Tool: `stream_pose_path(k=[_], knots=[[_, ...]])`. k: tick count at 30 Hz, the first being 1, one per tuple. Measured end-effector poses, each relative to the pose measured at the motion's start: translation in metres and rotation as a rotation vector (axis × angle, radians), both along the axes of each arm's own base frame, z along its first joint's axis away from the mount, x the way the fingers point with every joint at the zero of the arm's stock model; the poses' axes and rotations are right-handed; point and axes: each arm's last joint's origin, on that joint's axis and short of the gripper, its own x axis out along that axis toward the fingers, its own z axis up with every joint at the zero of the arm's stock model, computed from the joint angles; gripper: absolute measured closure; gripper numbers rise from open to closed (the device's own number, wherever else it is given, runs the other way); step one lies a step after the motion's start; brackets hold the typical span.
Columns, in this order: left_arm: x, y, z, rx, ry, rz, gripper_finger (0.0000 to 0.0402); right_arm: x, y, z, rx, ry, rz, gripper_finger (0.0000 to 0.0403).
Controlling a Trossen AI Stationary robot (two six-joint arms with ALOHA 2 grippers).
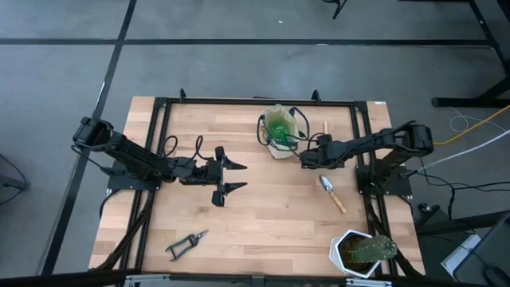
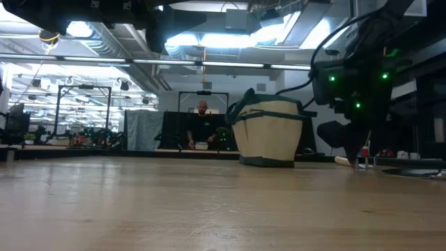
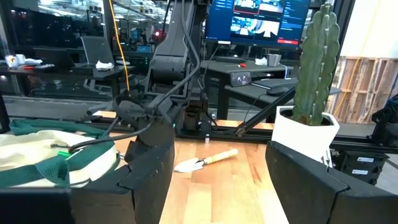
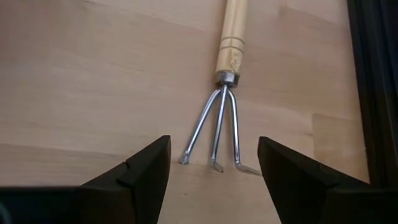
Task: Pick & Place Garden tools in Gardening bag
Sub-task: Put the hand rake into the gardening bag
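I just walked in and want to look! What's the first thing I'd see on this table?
Probably the gardening bag at the table's far edge, with something green showing inside. The right claw hangs open beside it, over a little hand rake with a wooden handle. In the near right corner stands a cactus in a white pot.

The high view looks straight down on the whole table (image 1: 263,207). The low view sits at table-top height, facing level across the wood to the gardening bag (image 2: 268,132), which the high view also shows near the far edge. Each wrist view looks past its own dark fingers, the right one close to the wood
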Motion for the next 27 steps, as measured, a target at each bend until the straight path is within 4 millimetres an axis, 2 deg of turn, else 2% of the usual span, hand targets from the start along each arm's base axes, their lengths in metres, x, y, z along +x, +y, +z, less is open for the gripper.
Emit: stream_pose_path(k=[7, 21, 27], knots=[[0.0000, -0.0001, 0.0000, 0.000, 0.000, 0.000, 0.0151, 0.0001, 0.0002, -0.0034, 0.013, 0.021, 0.003, 0.0180], [0.0000, 0.0000, 0.0000, 0.000, 0.000, 0.000, 0.0151, 0.0030, 0.0023, -0.0054, 0.126, 0.011, 0.033, 0.0281], [0.0000, 0.0000, 0.0000, 0.000, 0.000, 0.000, 0.0151, 0.0042, 0.0053, -0.0055, 0.157, -0.001, 0.041, 0.0307]])
